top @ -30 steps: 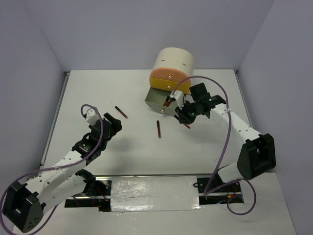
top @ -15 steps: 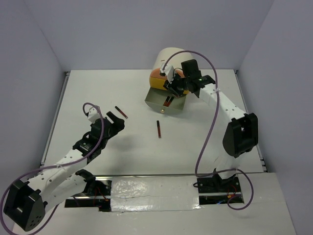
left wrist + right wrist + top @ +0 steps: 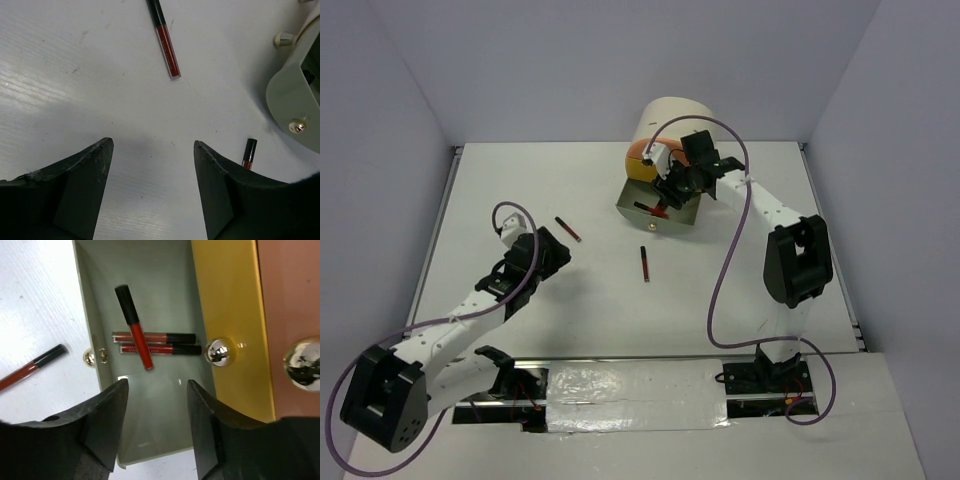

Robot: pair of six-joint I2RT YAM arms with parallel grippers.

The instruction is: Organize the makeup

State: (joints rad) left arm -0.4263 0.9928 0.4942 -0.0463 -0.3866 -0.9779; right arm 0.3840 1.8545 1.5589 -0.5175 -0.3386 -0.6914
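Observation:
Two dark-red and black makeup sticks lie on the white table: one (image 3: 568,229) just ahead of my left gripper (image 3: 552,255), one (image 3: 645,264) at mid-table. In the left wrist view the first stick (image 3: 165,40) lies ahead of the open, empty left gripper (image 3: 152,150), and the second (image 3: 249,152) shows at the right. My right gripper (image 3: 157,385) is open and empty above the open grey drawer (image 3: 165,430). Three sticks lie in the drawer: two side by side (image 3: 155,342) and one (image 3: 134,327) across them. No brush or packets are in view.
The cream cylinder (image 3: 672,125) stands at the back, with a yellow drawer front (image 3: 232,315) and an orange one (image 3: 290,300) above the pulled-out grey drawer (image 3: 642,205). Chrome knobs (image 3: 221,351) stick out. Walls close in the table on three sides.
My right gripper moved from the table right of the drawer to above the drawer; the stick that was by it now lies in the drawer. My left gripper edged toward the near stick.

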